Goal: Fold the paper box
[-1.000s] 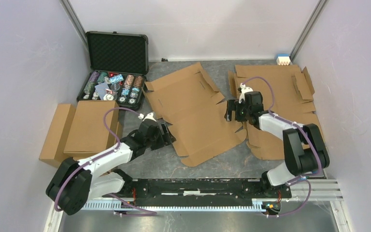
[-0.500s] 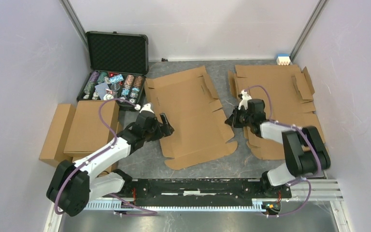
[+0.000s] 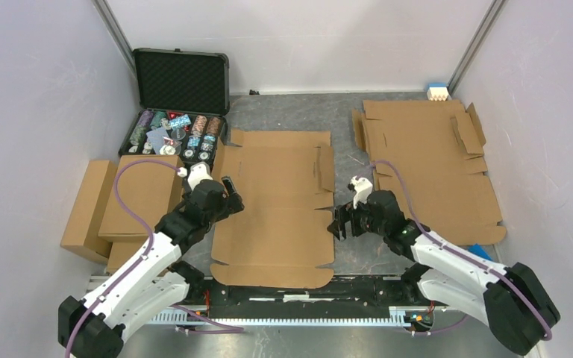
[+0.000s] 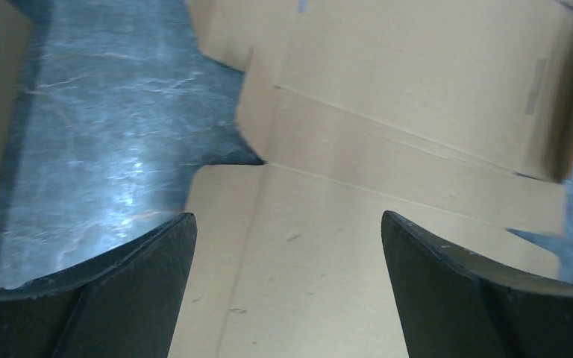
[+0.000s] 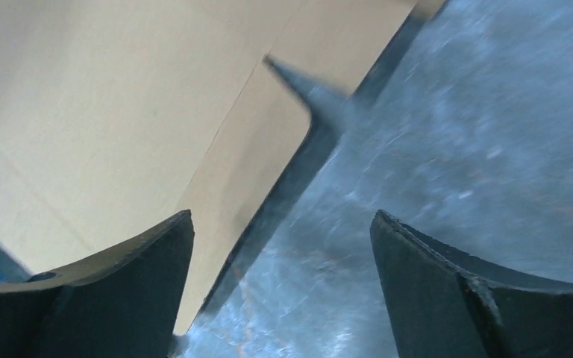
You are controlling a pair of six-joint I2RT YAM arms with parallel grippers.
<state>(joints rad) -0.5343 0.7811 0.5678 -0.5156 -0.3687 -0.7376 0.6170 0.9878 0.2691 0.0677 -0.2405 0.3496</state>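
Paper box (image 3: 272,209) flat; my left gripper (image 3: 231,195) at its left edge, jaws wide, empty; my right gripper (image 3: 337,222) opposite, likewise.

paper box (image 3: 272,216): plain brown | table (image 3: 283,112): mottled dark grey | case (image 3: 181,78): black

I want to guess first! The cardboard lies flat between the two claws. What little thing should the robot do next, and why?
Probably lower the left gripper onto the paper box's left side flap, pinch it and tip it upward. The sheet lies mostly flat with one flap on the right partly raised. Both the left and the right gripper hang open and empty at its side edges.
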